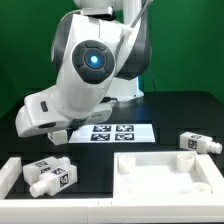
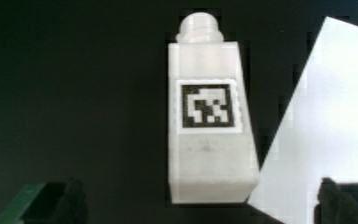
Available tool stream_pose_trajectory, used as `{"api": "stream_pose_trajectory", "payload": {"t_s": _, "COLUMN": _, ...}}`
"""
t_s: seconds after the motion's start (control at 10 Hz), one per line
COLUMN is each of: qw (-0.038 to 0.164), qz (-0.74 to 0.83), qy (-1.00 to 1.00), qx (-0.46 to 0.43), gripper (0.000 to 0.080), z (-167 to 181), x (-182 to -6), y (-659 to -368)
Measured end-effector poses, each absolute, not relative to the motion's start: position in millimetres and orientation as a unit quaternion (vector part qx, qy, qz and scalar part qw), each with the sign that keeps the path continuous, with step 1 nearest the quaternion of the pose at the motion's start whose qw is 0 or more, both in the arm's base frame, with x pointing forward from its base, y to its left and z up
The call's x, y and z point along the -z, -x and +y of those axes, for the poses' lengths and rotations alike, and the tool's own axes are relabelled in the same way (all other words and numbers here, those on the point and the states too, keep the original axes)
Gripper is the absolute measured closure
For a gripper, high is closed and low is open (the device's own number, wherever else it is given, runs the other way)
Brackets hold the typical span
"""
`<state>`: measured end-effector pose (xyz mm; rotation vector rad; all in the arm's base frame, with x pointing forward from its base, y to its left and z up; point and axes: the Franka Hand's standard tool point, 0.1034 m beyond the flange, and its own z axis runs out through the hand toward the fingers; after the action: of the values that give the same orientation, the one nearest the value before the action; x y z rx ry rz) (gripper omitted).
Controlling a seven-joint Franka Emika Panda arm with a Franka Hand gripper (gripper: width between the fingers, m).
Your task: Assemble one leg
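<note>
On the black table [image 1: 175, 120], exterior view: the arm [image 1: 90, 70] partly hides the marker board [image 1: 110, 132]; other legs [image 1: 52, 177] flank the tabletop [image 1: 165, 172]. Wrist view: the leg [image 2: 208, 110] lies untouched between the spread fingers [image 2: 51, 203] of the gripper [image 2: 197, 205], with a white sheet [image 2: 327, 110] just beside it.

Exterior view: I had it facing the arm [image 1: 90, 60] head-on, from slightly above the surface [image 1: 180, 120], at mid-range. Wrist view: pointed down, close on one leg [image 2: 208, 110]. Shared, as far as I could confirm: dark surface, the leg and the white sheet beside it.
</note>
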<state>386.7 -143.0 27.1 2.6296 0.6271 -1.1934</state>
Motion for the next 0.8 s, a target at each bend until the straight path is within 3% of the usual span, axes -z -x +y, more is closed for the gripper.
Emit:
{"api": "stream_pose_trajectory", "payload": {"t_s": 0.3, "qw": 0.102, "qz": 0.198, "qy": -0.886, "qx": 0.407, "gripper": 0.0151, "z": -141, "x": -4.2, "y": -366}}
{"api": "stream_pose_trajectory", "payload": {"t_s": 0.7, "qw": 0.099, "qz": 0.201, "qy": -0.884, "qx": 0.410, "gripper": 0.0181, "z": -141, "x": -2.2, "y": -361}}
{"api": "stream_pose_trajectory", "payload": {"t_s": 0.8, "qw": 0.099, "qz": 0.201, "qy": -0.884, "qx": 0.410, "gripper": 0.0362, "z": -141, "x": -2.2, "y": -361}}
